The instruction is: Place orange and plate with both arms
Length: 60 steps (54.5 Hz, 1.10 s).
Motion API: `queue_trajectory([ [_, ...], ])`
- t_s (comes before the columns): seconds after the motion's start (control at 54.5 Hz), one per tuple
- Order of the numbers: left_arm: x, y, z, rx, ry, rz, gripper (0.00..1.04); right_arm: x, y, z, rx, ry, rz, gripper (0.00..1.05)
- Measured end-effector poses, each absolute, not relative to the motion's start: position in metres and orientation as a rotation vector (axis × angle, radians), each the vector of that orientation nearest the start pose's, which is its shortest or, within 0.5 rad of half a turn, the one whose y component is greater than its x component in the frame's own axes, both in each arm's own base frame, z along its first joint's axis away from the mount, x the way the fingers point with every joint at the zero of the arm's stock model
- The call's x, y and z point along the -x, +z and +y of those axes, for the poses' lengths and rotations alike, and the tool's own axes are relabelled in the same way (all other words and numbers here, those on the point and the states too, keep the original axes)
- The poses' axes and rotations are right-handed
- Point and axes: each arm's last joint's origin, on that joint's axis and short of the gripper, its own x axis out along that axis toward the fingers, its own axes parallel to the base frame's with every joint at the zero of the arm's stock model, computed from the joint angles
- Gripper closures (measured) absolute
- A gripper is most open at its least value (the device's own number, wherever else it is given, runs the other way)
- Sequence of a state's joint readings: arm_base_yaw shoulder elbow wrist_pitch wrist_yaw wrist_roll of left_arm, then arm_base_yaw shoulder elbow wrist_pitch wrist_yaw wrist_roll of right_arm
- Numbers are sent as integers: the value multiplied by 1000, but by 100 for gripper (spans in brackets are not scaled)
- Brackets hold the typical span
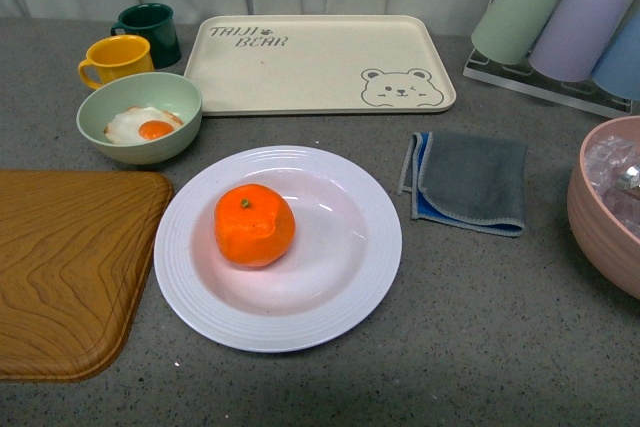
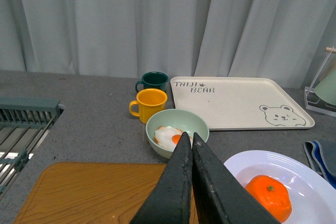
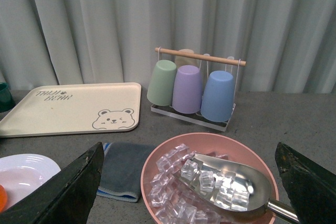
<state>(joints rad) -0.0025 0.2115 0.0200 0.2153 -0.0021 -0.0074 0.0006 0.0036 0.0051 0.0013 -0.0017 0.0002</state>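
The orange [image 1: 254, 224] sits in the left half of the white plate [image 1: 340, 292] at the middle of the grey table. Neither arm shows in the front view. In the left wrist view my left gripper [image 2: 191, 139] is shut and empty, its fingers pressed together, raised above the table between the wooden board and the plate [image 2: 247, 163]; the orange [image 2: 269, 196] lies beside it. In the right wrist view my right gripper [image 3: 191, 153] is open wide and empty, above the pink bowl; a sliver of the plate [image 3: 23, 169] and of the orange [image 3: 2, 196] shows at the edge.
A pale green bowl with a fried egg [image 1: 140, 117], a yellow mug [image 1: 116, 59] and a green mug [image 1: 150, 32] stand at the back left. A beige bear tray [image 1: 300, 67], a wooden board [image 1: 70, 267], a grey cloth [image 1: 470, 180], a cup rack [image 1: 560, 27] and a pink bowl of ice with a scoop [image 3: 210, 182] surround the plate.
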Motion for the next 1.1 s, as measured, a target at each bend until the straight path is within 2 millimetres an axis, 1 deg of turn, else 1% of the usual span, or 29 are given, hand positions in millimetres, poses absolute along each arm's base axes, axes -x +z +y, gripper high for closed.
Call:
queue_trajectory([
  [0.128,-108,173,0,7,0,-24,101,-98,165,0,0,2,-3,9],
  [0.22,-100,168,0,7,-2,12,101,-98,165,0,0,2,-3,9],
  [0.275,-97,170,0,7,-3,-12,101,-98,165,0,0,2,-3,9],
  [0.458,-97,170,0,8,-3,-17,101,-98,165,0,0,2,-3,9],
  [0.532,-97,170,0,7,-3,-17,88,-98,165,0,0,2,-3,9],
  [0.55,-97,170,0,7,-3,-17,86,-98,165,0,0,2,-3,9],
  [0.605,-97,170,0,7,-3,-18,75,-98,165,0,0,2,-3,9],
  [0.624,-97,170,0,7,-3,-18,74,-98,165,0,0,2,-3,9],
  [0.642,-97,170,0,7,-3,-18,70,-98,165,0,0,2,-3,9],
  [0.715,-97,170,0,7,-3,-18,50,-98,165,0,-1,2,-3,9],
  [0.752,-97,170,0,7,-3,-18,45,-98,165,0,0,2,-3,9],
  [0.77,-97,170,0,7,-3,-18,41,-98,165,0,7,-1,10,9],
  [0.807,-97,170,0,7,-3,-18,30,-99,164,1,84,-36,159,9],
  [0.844,-97,170,0,7,-3,-18,23,-103,163,3,120,-12,243,9],
  [0.935,-97,170,0,7,-3,-18,7,-116,157,10,138,68,332,9],
  [0.954,-97,170,0,7,-3,-18,5,-120,157,12,134,83,343,9],
  [0.972,-97,170,0,6,-3,-18,5,-122,156,12,131,91,348,9],
  [1.009,-97,170,0,6,-3,-18,7,-132,156,17,99,137,373,9],
  [1.045,-97,170,0,5,-3,-18,7,-147,156,23,48,188,405,9],
  [1.1,-97,170,0,5,-3,-18,7,-160,154,29,-11,231,440,9],
])
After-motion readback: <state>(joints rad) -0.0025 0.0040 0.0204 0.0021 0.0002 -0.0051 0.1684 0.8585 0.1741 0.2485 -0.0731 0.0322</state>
